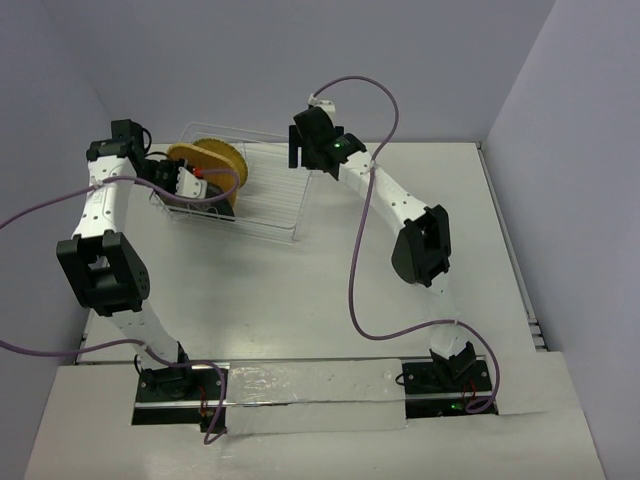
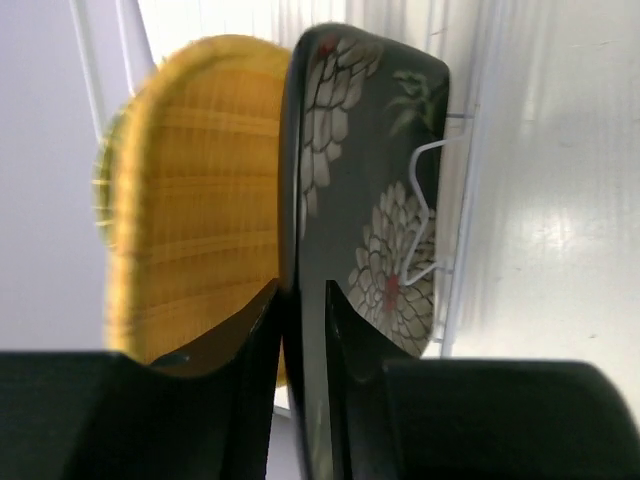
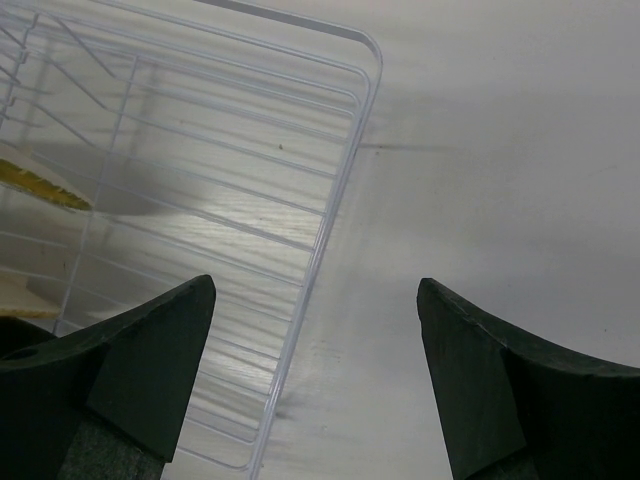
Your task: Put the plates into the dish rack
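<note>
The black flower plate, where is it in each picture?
Top external: plate upper left, a dark edge at the left end of the rack, mostly hidden by the left arm.
Left wrist: plate in the middle, standing on edge.
Right wrist: not in it.
Shared landmark: the rack's white wires, in all three.

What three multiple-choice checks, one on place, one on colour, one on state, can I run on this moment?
1. Where is the black flowered plate? A flat on the table; B standing on edge in the dish rack; C under the rack.
2. What colour is the woven-look plate beside it? A blue; B white; C yellow-orange.
3. How is the right gripper? A open and empty; B shut on a plate; C shut on a rack wire.

1 B: a rack wire crosses its upright face in the left wrist view.
2 C: its ribbed face shows that colour plainly.
3 A: its jaws stand wide apart with nothing between them.
</note>
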You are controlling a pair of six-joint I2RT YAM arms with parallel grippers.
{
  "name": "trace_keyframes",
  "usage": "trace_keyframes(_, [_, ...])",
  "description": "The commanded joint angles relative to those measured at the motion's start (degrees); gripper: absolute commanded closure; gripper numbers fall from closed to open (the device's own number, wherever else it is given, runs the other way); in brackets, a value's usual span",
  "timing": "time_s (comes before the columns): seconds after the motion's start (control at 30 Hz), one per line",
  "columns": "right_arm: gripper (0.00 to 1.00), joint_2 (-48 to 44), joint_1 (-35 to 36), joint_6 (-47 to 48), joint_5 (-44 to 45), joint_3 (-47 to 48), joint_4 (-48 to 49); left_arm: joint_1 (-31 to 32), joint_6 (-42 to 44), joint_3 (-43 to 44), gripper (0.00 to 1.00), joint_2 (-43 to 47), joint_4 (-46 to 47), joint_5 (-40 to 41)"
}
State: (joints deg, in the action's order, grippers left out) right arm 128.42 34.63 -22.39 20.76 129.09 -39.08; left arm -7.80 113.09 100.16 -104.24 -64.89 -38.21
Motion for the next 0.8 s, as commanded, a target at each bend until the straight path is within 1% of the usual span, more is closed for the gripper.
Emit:
trace_keyframes(0.0, [0.11,-4.84,0.35,0.94,2.44,-0.77,2.67,0.60,29.40,3.37,0.64,0.43,3.26,-4.40])
trace_keyframes(0.1, [0.11,-4.85,0.33,1.06,2.37,-0.77,2.78,0.78,28.31,3.37,0.60,0.35,4.42,-4.01])
trace_keyframes(0.27, [0.11,-5.11,0.35,1.59,2.44,-0.86,2.95,0.95,25.60,3.76,0.43,1.50,6.95,-5.38])
trace_keyframes(0.37, [0.10,-5.67,0.32,1.74,2.79,-1.45,3.19,0.95,21.99,5.42,0.40,2.82,7.17,-9.05])
trace_keyframes(0.43, [0.09,-6.78,0.31,1.46,3.67,-2.57,3.64,0.95,18.23,7.49,0.35,4.22,6.05,-13.19])
trace_keyframes(0.47, [0.09,-7.12,0.26,1.63,4.04,-3.33,3.86,0.95,15.97,7.54,0.29,5.32,7.71,-14.71])
trace_keyframes(0.53, [0.08,-8.85,0.21,1.69,5.84,-4.91,4.17,0.97,5.14,6.90,0.17,8.09,12.29,-18.63])
trace_keyframes(0.57, [0.07,-9.76,0.08,1.33,6.99,-6.07,4.36,1.03,1.21,5.99,0.07,9.74,14.85,-20.35])
trace_keyframes(0.6, [0.06,-9.96,-0.05,0.75,7.09,-7.32,4.45,1.03,-0.16,4.82,0.07,10.09,15.84,-21.75])
trace_keyframes(0.67, [0.05,-13.48,-0.99,-1.37,8.59,-11.62,6.03,0.86,-24.43,0.40,0.02,16.10,33.45,-27.11])
trace_keyframes(0.7, [0.05,-14.65,-1.59,-2.33,8.77,-13.21,6.40,0.86,-33.48,-3.62,0.02,17.71,41.22,-28.44])
trace_keyframes(0.73, [0.04,-16.23,-2.07,-3.33,8.76,-15.32,7.14,0.86,-45.38,-3.83,0.02,19.40,51.03,-29.54])
trace_keyframes(0.77, [0.04,-17.97,-3.44,-5.22,8.58,-20.15,8.96,0.86,-71.63,-9.06,0.01,21.79,62.91,-29.24])
